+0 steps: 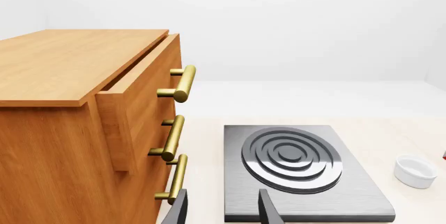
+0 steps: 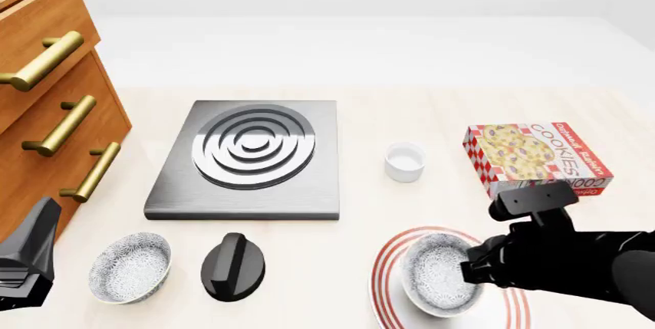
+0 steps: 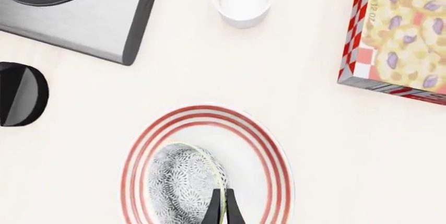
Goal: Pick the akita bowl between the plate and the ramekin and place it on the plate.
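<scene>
Speckled akita bowl sits tilted on red-ringed plate, near white ramekin.

A pale cream table is carrying everything. A wooden drawer cabinet is standing at its left edge, with a grey hob plate lying just beside it toward the middle. A ramekin is sitting right of that, and a cookie box is lying near the right edge. Along the near edge are sitting a speckled bowl, a black knob and the plate.
</scene>
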You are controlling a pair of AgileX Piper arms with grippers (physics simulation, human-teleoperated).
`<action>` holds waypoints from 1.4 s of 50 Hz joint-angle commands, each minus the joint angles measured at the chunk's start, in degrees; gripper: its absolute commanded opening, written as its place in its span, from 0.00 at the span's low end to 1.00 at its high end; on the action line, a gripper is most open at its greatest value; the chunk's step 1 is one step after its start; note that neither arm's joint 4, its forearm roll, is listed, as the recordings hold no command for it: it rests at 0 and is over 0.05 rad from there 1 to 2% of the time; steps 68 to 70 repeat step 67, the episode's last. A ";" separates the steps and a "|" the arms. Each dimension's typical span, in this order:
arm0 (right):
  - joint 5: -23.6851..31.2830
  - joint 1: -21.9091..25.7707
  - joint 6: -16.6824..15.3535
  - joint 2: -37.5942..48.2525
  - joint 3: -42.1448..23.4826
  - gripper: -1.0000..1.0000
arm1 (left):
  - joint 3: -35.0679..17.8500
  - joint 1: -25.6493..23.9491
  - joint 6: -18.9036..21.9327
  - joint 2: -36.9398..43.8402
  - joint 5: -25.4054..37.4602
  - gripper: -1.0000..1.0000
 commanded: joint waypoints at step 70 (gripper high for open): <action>30.31 -12.98 -14.00 -29.70 -23.60 1.00 | 0.00 0.00 0.00 0.00 0.00 1.00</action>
